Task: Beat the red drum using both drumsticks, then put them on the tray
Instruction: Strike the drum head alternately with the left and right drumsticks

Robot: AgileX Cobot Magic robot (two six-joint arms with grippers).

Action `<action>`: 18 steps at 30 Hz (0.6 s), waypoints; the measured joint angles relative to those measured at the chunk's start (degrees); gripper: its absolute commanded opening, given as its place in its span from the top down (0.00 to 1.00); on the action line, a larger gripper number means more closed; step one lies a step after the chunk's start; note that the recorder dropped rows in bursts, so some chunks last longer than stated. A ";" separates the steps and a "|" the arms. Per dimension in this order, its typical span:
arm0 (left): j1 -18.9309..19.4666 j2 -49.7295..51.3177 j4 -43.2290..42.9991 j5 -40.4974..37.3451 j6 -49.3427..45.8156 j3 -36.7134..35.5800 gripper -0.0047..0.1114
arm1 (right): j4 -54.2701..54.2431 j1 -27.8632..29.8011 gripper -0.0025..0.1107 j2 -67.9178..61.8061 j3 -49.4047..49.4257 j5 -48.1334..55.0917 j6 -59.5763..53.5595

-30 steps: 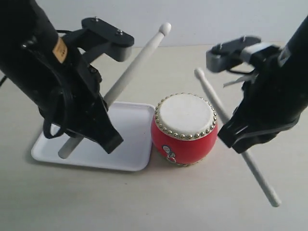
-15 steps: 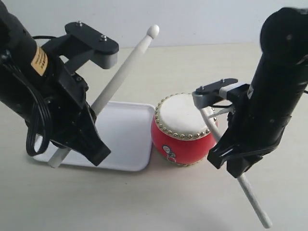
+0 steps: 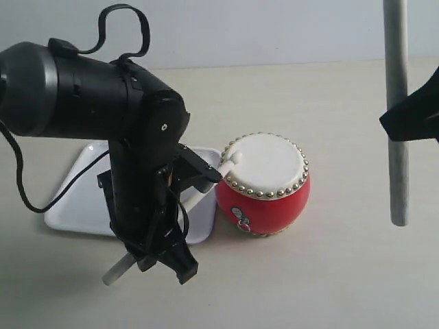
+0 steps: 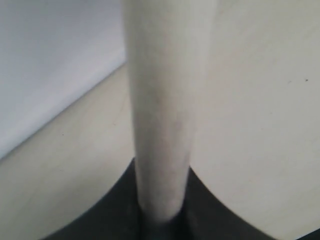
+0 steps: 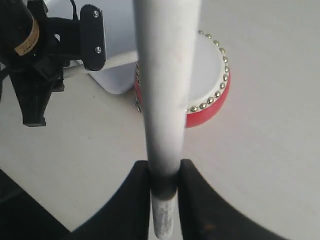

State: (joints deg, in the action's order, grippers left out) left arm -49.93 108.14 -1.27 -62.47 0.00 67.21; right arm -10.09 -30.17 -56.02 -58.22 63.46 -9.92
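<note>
Beige worktop, beating step: left hand clamped on slim cream wooden drumstick, tip on round red drum mid-worktop; right hand clamped on second, upright stick. Next, likely: swing it down onto skin.

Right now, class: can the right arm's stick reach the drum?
Probably yes: nothing lies between the right drumstick and the red drum; only the left drumstick reaches its rim.

Lab-like setup, bare table, blank wall
</note>
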 measured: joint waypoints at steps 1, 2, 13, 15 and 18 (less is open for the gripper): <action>0.00 0.15 0.00 -0.83 0.00 1.28 0.96 | 0.81 0.00 0.98 0.00 0.00 0.59 0.00; 0.00 -0.22 -0.11 -1.19 0.00 1.82 0.96 | 1.21 0.00 0.98 -0.55 0.00 1.07 0.00; -1.87 -22.22 -0.79 -5.12 1.84 3.29 0.96 | -0.66 0.00 0.98 -36.87 4.26 2.85 -0.38; -1.97 -23.19 -0.91 -5.33 2.15 3.29 0.96 | -0.55 0.00 0.98 -39.54 2.75 5.20 -0.27; -1.97 -23.30 -0.91 -4.32 2.31 2.69 0.96 | -0.55 0.00 0.98 -38.31 0.74 5.77 -0.16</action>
State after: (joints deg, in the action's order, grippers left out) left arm -51.90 84.83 -2.17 -66.79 2.31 69.91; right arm -10.64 -30.17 -94.32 -57.48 69.23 -10.09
